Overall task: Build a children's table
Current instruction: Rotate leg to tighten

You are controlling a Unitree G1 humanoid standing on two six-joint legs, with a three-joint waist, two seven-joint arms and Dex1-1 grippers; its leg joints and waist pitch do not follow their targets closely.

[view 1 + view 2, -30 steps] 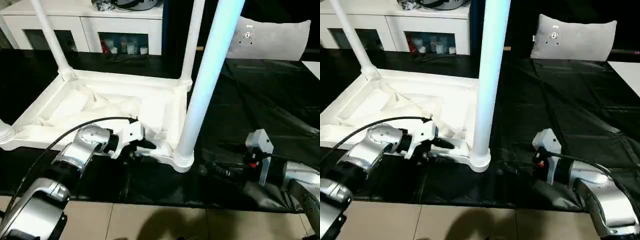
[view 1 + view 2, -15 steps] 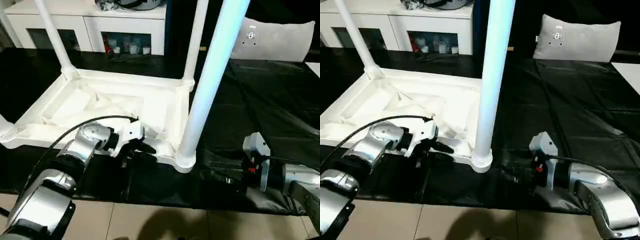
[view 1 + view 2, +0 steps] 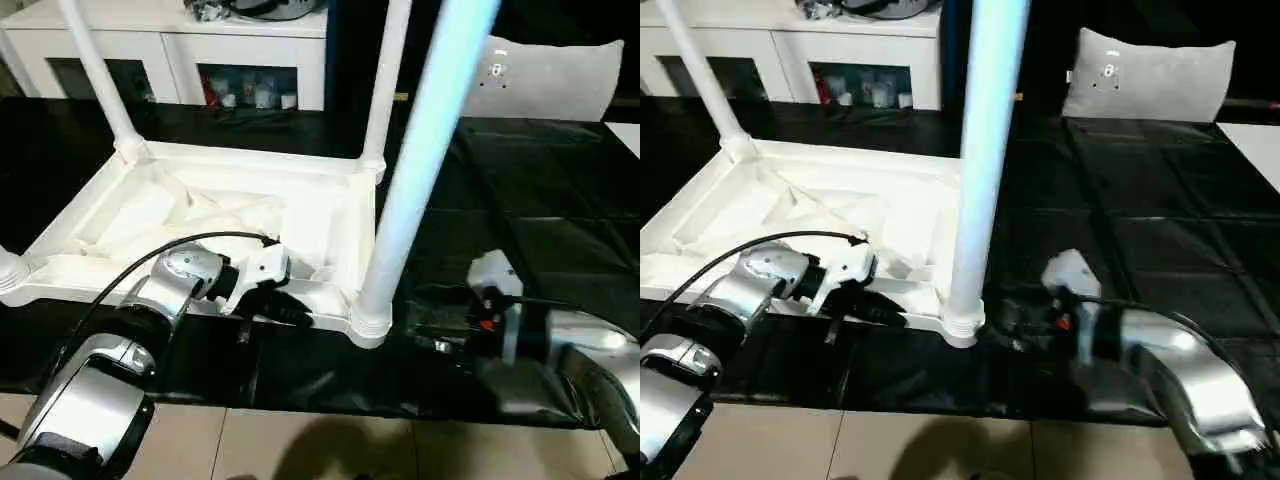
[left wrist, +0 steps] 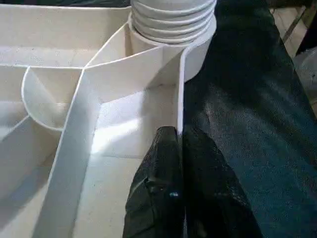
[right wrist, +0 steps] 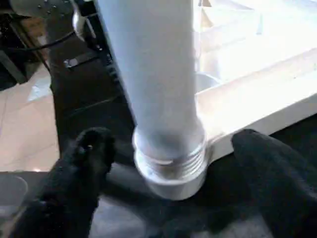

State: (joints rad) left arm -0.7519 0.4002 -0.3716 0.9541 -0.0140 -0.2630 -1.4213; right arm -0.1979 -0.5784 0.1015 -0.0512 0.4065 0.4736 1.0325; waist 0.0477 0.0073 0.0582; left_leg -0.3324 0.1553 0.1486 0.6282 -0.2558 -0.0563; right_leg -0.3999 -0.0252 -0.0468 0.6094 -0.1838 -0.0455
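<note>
The children's table lies upside down on a black mat, its ribbed underside facing up. Legs stand in the far corners, and a thick near-right leg rises from its corner socket. My left gripper is shut on the thin near rim of the top, just left of that socket. From the head it shows at the rim as my left gripper. My right gripper is open, one black finger on each side of the near-right leg's threaded base without touching it.
A white cabinet with glass doors stands behind the table. A grey cushion lies at the far right on the black mat. Tiled floor runs along the mat's near edge. A black cable arcs over my left wrist.
My left gripper has closed onto the table's near rim. My right gripper has moved left until its open fingers flank the near-right leg's base.
</note>
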